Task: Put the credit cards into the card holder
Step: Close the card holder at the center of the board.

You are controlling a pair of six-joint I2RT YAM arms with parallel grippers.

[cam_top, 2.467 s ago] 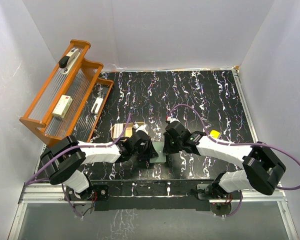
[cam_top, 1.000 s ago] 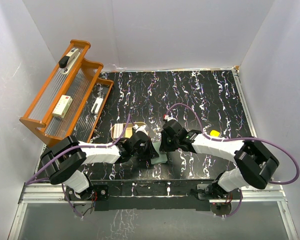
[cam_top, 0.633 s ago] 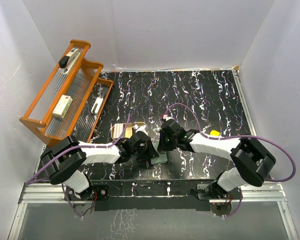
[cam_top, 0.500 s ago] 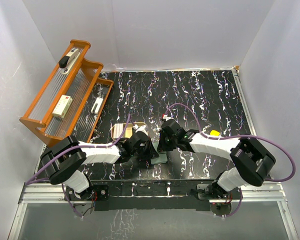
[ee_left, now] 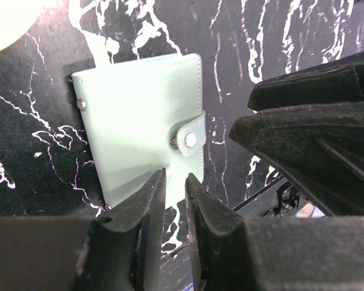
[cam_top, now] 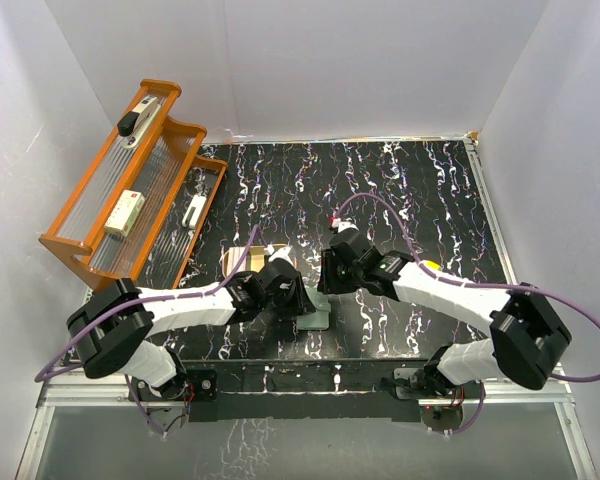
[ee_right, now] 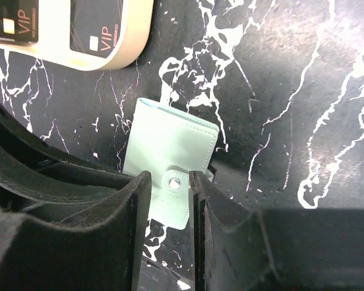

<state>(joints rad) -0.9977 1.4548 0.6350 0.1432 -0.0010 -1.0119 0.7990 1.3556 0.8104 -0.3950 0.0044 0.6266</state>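
Marbled table (ee_right: pixel 279 91); cards (ee_right: pixel 96 27) legible right-wrist only

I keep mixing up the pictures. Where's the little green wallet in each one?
Top external: the card holder, a little below the middle.
Left wrist: the card holder, left of centre.
Right wrist: the card holder, mid-picture.
Shared landmark: the tan dish, up-left of it every time.

Card holder (ee_left: pixel 139 133) pale mint green; table (cam_top: pixel 400 190) black, white marbling; credit cards (ee_right: pixel 97 24) dark, maybe black.
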